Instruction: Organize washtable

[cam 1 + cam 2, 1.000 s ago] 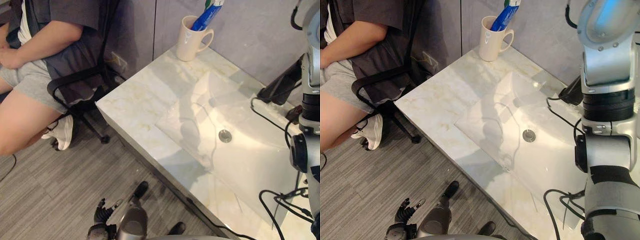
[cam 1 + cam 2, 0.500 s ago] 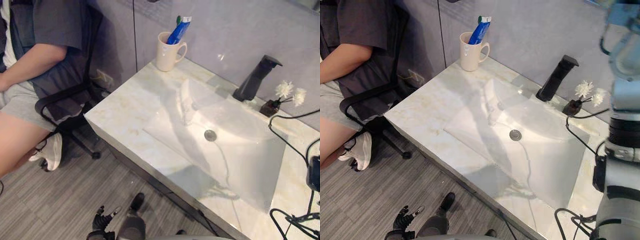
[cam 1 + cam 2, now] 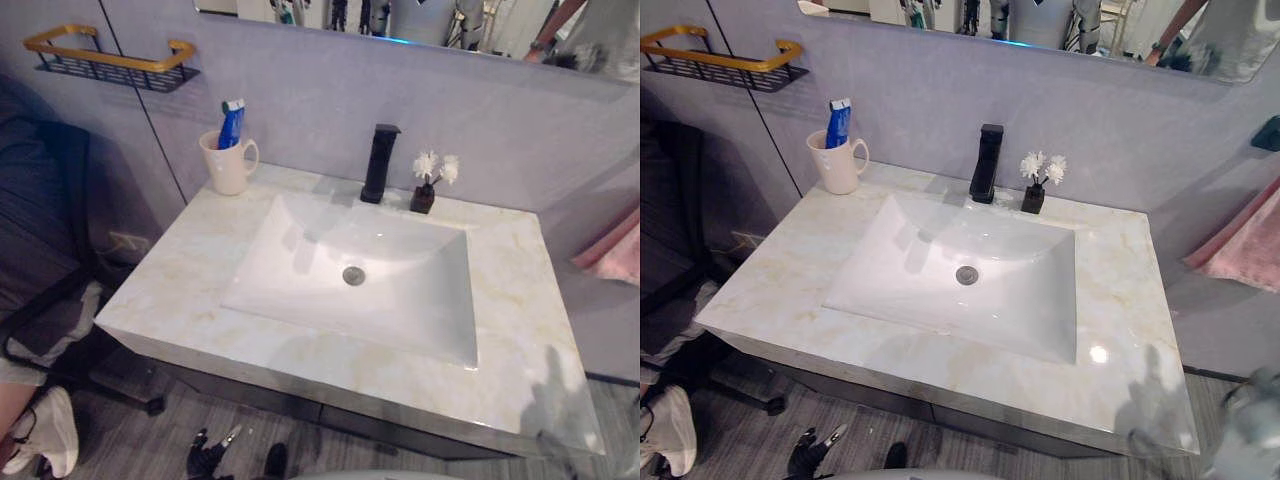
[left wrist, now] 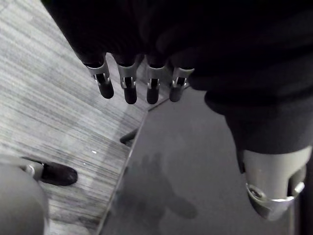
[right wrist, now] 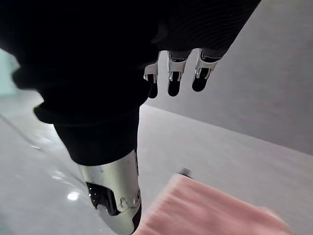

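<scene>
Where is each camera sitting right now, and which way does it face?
Left eye view: on the head, looking down at the washtable, mug and faucet; left hand low by the floor.
Right eye view: beside it, facing likewise; both share washtable, mug, faucet.
Left wrist view: on that wrist, along the open left hand, down at the floor.
Right wrist view: on that wrist, along the open right hand, toward the pink towel.

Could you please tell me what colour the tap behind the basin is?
Black. The tap shows best in the right eye view.
</scene>
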{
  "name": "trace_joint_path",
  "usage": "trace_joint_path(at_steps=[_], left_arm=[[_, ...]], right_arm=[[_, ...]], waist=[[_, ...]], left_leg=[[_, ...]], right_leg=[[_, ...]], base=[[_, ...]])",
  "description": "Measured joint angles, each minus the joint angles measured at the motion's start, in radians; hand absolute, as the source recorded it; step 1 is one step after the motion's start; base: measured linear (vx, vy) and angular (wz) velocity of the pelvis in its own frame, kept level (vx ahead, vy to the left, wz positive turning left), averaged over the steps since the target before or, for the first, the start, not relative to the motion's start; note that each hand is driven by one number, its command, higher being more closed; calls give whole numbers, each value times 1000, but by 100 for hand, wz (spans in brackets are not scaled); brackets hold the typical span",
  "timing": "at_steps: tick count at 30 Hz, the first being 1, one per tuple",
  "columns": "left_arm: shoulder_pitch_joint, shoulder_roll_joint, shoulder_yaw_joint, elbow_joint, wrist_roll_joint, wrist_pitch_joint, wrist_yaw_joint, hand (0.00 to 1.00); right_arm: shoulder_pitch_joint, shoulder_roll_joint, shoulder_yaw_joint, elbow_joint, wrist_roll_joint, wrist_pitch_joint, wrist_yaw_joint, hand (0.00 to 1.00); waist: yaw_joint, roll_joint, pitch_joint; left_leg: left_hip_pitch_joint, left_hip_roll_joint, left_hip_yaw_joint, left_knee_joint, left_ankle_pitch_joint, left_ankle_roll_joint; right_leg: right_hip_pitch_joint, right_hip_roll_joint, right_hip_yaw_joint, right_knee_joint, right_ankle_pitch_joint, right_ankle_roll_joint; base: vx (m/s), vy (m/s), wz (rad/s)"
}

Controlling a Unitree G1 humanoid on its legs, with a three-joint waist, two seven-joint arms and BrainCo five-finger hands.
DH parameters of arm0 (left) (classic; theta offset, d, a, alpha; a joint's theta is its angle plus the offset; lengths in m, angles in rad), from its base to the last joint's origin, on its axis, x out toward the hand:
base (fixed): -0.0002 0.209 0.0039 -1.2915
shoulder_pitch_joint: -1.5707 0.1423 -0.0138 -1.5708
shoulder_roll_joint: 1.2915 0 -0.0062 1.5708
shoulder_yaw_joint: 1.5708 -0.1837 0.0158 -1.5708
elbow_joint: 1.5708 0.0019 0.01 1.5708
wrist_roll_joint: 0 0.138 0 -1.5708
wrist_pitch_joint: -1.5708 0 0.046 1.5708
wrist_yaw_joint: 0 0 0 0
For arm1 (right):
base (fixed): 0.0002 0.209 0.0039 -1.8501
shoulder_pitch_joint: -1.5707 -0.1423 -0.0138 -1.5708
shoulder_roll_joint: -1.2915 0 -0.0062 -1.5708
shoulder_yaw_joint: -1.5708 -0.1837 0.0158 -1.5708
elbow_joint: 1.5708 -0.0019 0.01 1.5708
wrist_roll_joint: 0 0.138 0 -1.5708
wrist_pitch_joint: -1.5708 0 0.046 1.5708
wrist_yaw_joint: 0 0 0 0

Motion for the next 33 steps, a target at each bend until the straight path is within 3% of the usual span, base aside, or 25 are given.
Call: trace_joint_path(at_steps=[2, 4, 7, 10, 13, 17, 22, 26, 31, 33], left_arm=[[-2, -6, -21, -22, 1, 0, 0, 0], [-6, -5, -35, -26, -1, 1, 1, 0], [-38, -4, -43, -25, -6, 9, 4, 0], [-70, 8, -80, -13, -33, 19, 4, 0], [-85, -6, -96, 3, -53, 20, 6, 0], [-105, -5, -98, 34, -86, 20, 20, 0], [-113, -5, -98, 51, -118, 20, 24, 0], [-116, -6, -84, 70, -119, 21, 26, 0], [-107, -33, -74, 70, -115, 19, 26, 0], [-100, -44, -69, 70, -111, 20, 28, 0]], right_arm=[[41, 97, 37, 57, 39, 14, -3, 0], [65, 136, 79, 142, 106, 8, -4, 0], [68, 150, 107, 227, 213, -54, 9, 0], [61, 151, 120, 346, 339, -103, 85, 0], [44, 146, 131, 382, 446, -142, 163, 0], [41, 140, 129, 405, 523, -149, 238, 0], [32, 125, 130, 427, 560, -152, 280, 0], [0, 110, 113, 418, 572, -148, 270, 0], [-51, 87, -61, 319, 569, -133, 112, 0], [-47, 76, -128, 272, 568, -144, 58, 0]], waist=[[3, -2, 1], [6, -5, 3], [11, -11, 7], [27, -60, 7], [25, -60, 6], [23, -59, 6], [17, -59, 6], [3, -43, 13], [0, 15, 24], [-3, 35, 29]], left_leg=[[16, -2, 0, 0, -4, 5], [33, -4, 11, -1, -16, 11], [38, -4, 24, -1, -22, 14], [52, -6, 33, -2, -25, 9], [60, -9, 55, -6, -36, 17], [72, -11, 64, -7, -44, 17], [79, -12, 75, -7, -47, 17], [89, -8, 106, -7, -55, 20], [106, -2, 160, -7, -65, 21], [107, -1, 164, -6, -65, 19]], right_leg=[[16, -19, -36, 13, -9, 11], [22, -29, -57, 41, -16, 14], [21, -39, -73, 59, -15, 12], [33, -37, -73, 59, -16, 10], [32, -46, -73, 58, -13, 6], [48, -48, -71, 56, -13, 6], [48, -49, -62, 54, -12, 5], [49, -49, -39, 51, -9, 0], [45, -54, -16, 42, -2, -4], [47, -53, -14, 43, 5, 13]], base=[[0, 0, 0], [8, 13, -7], [2, 14, -6], [9, -4, -3], [5, 7, -18], [13, -2, -7], [16, -5, -6], [0, -1, -16], [50, 2, -15], [109, -24, -8]])
